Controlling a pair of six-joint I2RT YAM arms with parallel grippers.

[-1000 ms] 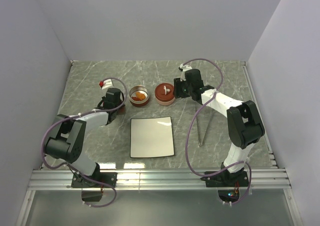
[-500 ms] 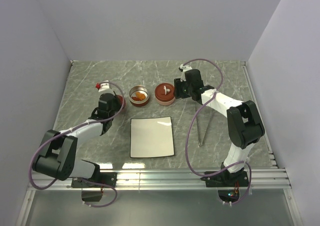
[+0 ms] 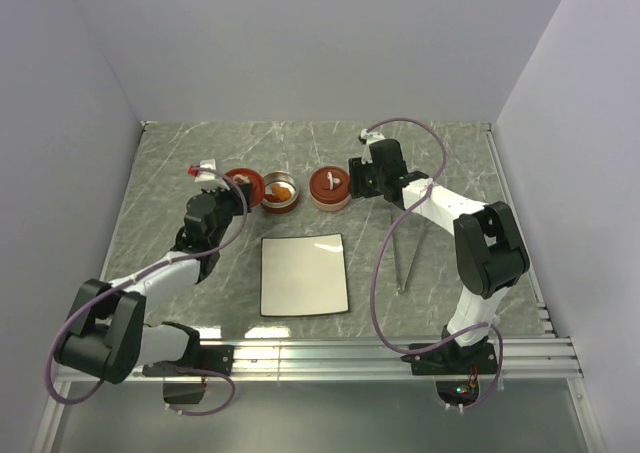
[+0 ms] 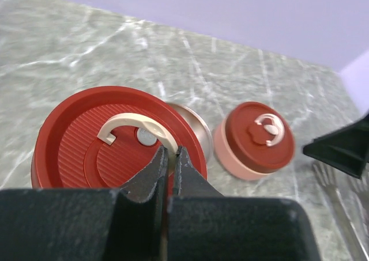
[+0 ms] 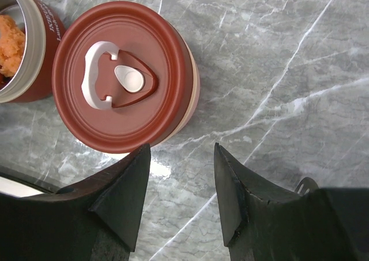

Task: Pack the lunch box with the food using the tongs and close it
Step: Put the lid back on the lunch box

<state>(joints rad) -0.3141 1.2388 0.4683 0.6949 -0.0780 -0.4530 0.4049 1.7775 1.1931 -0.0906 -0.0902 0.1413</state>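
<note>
Two fingers of the left gripper (image 4: 171,157) are pinched tight on the white handle (image 4: 124,125) of a red lid (image 4: 75,140), which has swung rightward over the last second, up against the open pot (image 3: 279,195) holding the orange food (image 3: 281,188). Closing looks next. The right gripper (image 5: 181,174) hangs half-spread and empty beside the capped pot (image 5: 124,76). The tongs (image 3: 399,268) lie untouched on the table (image 3: 450,153).

The only writing to be seen is white lettering on the red side wall of the open lunch box jar (image 5: 49,25), caught at the left edge of the right wrist view. It runs slanted and is cut off; one line seems to begin "Lun", and the rest cannot be read. From above it is too small to make out.
</note>
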